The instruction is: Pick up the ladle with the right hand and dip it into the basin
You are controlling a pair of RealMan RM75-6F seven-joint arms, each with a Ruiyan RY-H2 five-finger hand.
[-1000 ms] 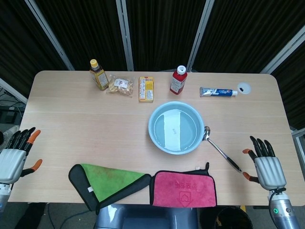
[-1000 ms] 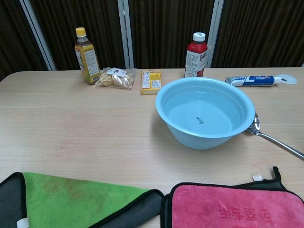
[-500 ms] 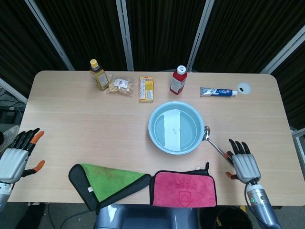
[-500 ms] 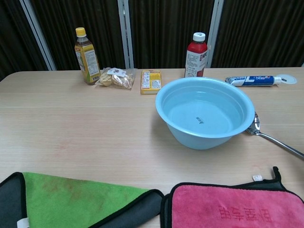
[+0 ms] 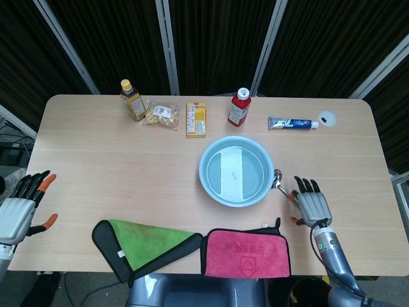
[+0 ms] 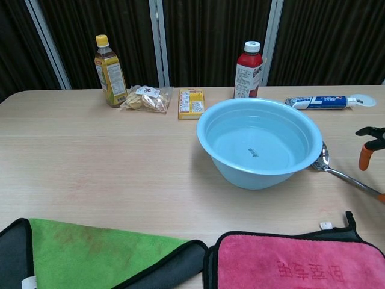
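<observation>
The right robot hand (image 5: 312,205) hovered with fingers spread, holding nothing, directly over the handle of the long metal ladle (image 6: 337,171). The ladle lay flat on the wooden tabletop (image 5: 115,166), its bowl touching the right rim of the light blue round plastic basin (image 5: 236,171). Far left of the basin, the left robot hand (image 5: 19,211) was spread too.

The surface (image 5: 96,153) is showing a pale, matt wood grain, while the basin (image 6: 260,173) is looking like smooth light-blue plastic with a soft gloss. The ladle (image 6: 337,171) is gleaming as polished metal. The pink cloth (image 6: 301,265) and green cloth (image 6: 96,253) are looking soft, napped and matt, both edged in black.
</observation>
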